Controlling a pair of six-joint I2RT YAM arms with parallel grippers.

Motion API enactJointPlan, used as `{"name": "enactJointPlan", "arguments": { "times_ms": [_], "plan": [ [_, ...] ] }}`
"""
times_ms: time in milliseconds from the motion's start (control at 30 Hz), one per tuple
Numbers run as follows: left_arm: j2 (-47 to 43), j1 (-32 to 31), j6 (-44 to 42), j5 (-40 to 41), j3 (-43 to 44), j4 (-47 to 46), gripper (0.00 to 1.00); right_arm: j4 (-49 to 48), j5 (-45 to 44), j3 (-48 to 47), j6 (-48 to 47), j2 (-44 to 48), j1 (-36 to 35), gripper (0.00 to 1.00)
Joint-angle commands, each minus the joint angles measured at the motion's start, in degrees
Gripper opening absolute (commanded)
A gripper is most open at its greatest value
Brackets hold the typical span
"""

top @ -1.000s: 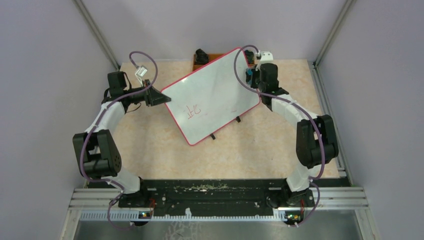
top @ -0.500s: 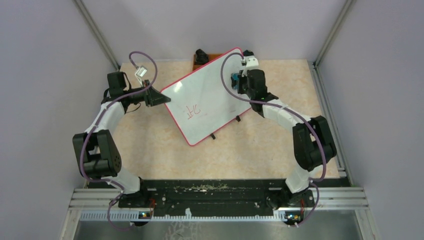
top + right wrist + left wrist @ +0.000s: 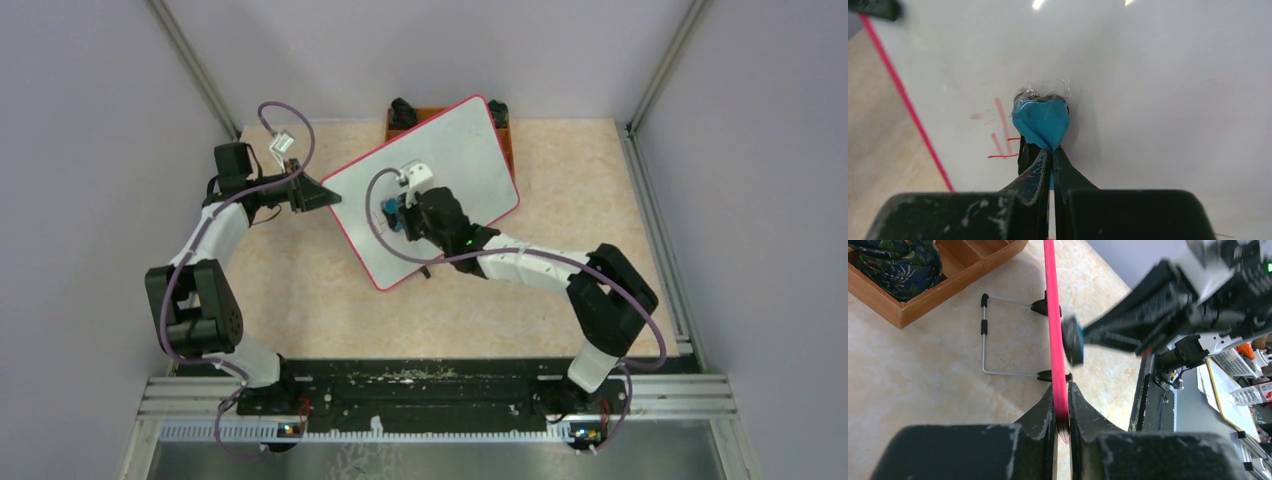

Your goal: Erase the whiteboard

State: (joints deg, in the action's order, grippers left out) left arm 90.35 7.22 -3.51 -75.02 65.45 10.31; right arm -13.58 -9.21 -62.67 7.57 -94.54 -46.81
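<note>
Clamps the red rim of the whiteboard (image 3: 455, 160) between the closed fingers of the left gripper (image 3: 1062, 390), with the board propped aslant mid-table just before the wooden tray (image 3: 955, 284). Holds a blue eraser pad (image 3: 1041, 122), pinched tight in the right gripper (image 3: 1051, 152), at the white face right beside the red characters (image 3: 1000, 135).

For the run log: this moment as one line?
phase: wiping | left claw: shut on whiteboard edge | right claw: shut on blue eraser | red writing: visible beside eraser
</note>
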Motion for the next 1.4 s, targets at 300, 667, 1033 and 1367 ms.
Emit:
{"name": "enactJointPlan", "arguments": {
  "times_ms": [300,667,1033,1367],
  "plan": [
    [-0.39,-0.33,-4.15,-0.23,1.20,-0.70,0.00,-0.66,-8.22,-9.26,-0.22,-12.26,-12.49,0.00],
    [-0.24,-0.33,-4.99,-0.25,1.43,0.20,0.00,-0.33,-13.54,-3.49,-4.03,-3.74,-6.13,0.00],
    [-0.27,-0.39,-4.88,-0.15,1.65,0.35,0.00,-1.07,-9.71,0.16,-4.11,1.95,3.13,0.00],
    [-0.26,-0.47,-4.75,0.03,1.75,0.49,0.00,0.24,-8.13,-6.40,-2.23,-4.26,-6.23,0.00]
  ]
}}
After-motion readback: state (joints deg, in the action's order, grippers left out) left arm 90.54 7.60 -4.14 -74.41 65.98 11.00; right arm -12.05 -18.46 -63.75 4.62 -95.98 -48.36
